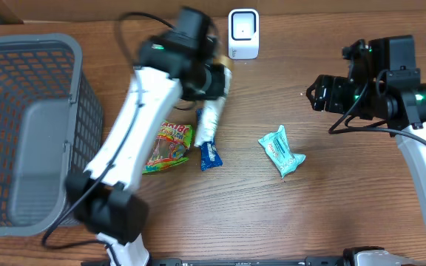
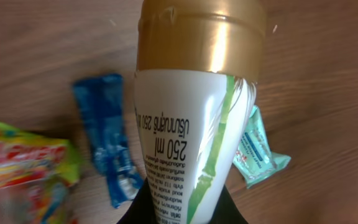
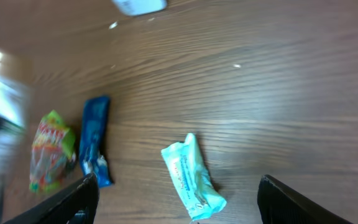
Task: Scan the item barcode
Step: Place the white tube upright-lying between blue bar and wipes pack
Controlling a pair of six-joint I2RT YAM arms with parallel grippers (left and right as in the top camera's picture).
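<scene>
The tube [image 2: 185, 143] hides most of the left pincer [image 2: 180, 214]; ahead of the right pincer [image 3: 176, 202], what is probably the scanner [image 3: 140, 5] is cropped.

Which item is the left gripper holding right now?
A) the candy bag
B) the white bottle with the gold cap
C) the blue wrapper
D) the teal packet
B: the left wrist view shows the bottle clamped in the left gripper, while the blue wrapper, teal packet and candy bag lie loose on the table.
</scene>
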